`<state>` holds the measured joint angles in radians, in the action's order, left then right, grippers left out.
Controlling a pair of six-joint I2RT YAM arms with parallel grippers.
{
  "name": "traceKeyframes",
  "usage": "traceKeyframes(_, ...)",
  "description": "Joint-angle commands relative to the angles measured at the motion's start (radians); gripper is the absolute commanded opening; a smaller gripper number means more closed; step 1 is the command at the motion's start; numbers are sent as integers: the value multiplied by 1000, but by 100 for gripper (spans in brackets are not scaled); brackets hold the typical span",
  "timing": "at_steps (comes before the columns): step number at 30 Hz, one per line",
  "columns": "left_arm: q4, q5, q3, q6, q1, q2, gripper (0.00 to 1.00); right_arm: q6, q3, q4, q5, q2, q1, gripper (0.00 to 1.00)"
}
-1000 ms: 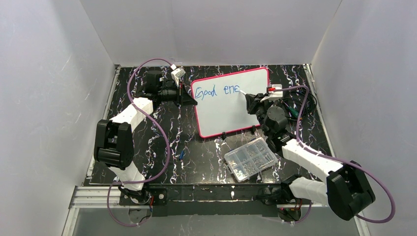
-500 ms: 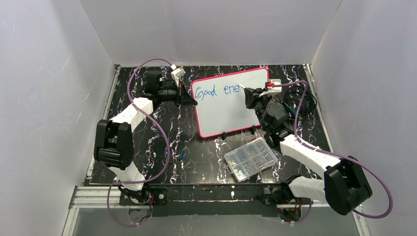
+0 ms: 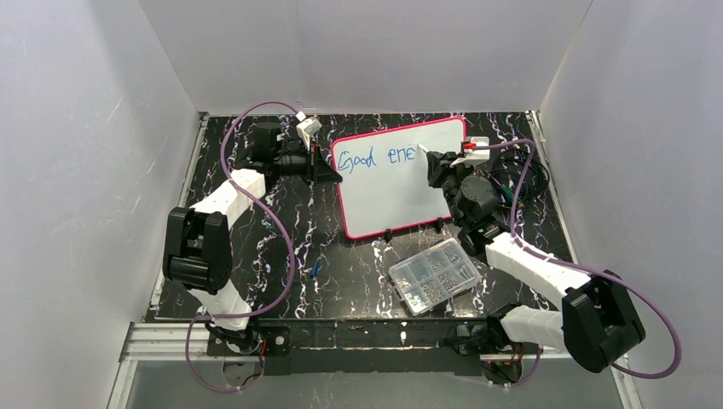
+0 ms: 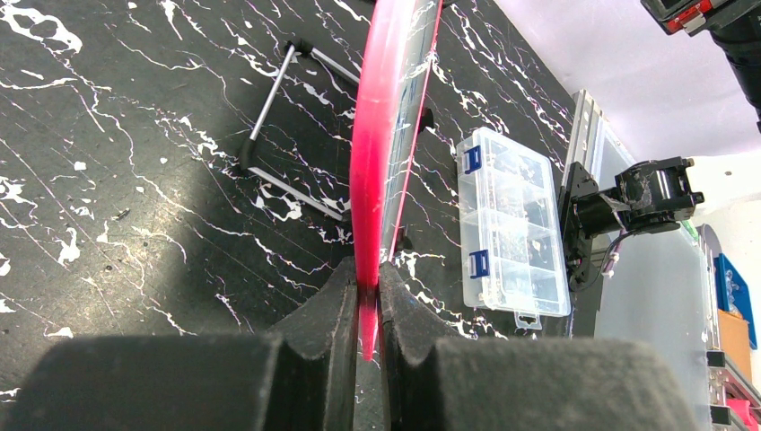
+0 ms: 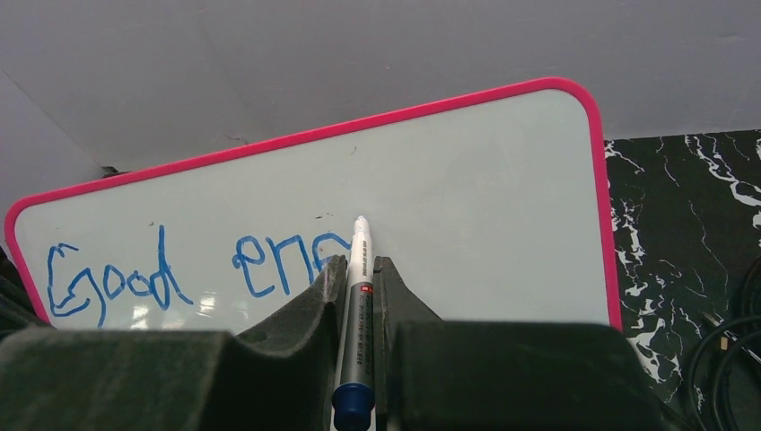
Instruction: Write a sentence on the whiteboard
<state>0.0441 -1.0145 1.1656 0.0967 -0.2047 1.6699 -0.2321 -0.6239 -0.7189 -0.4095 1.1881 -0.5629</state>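
The whiteboard (image 3: 401, 192), white with a pink-red frame, stands propped at the back of the table. Blue handwriting (image 3: 375, 158) on it reads "Good ene", with the last letter partly drawn; it also shows in the right wrist view (image 5: 193, 269). My left gripper (image 3: 328, 170) is shut on the board's left edge, whose frame (image 4: 377, 171) shows edge-on in the left wrist view between the fingers (image 4: 336, 305). My right gripper (image 3: 432, 164) is shut on a blue marker (image 5: 357, 314), tip at the board just right of the writing.
A clear compartmented parts box (image 3: 433, 274) lies in front of the board, also in the left wrist view (image 4: 511, 233). A small blue cap or piece (image 3: 315, 267) lies on the black marbled table. Cables (image 3: 520, 183) lie right of the board. White walls enclose the table.
My right gripper moved the marker up and slightly right along the top line. The left arm and the board have not moved.
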Motion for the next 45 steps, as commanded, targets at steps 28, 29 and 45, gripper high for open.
traceKeyframes(28,2,-38,17,-8,1,-76,0,-12,-49,-32,39,-15,4,1)
traceKeyframes(29,2,-38,16,-9,1,-77,0,-11,-55,-40,41,-5,4,1)
traceKeyframes(45,2,-39,18,-9,1,-74,0,0,-26,-16,-38,-2,4,1)
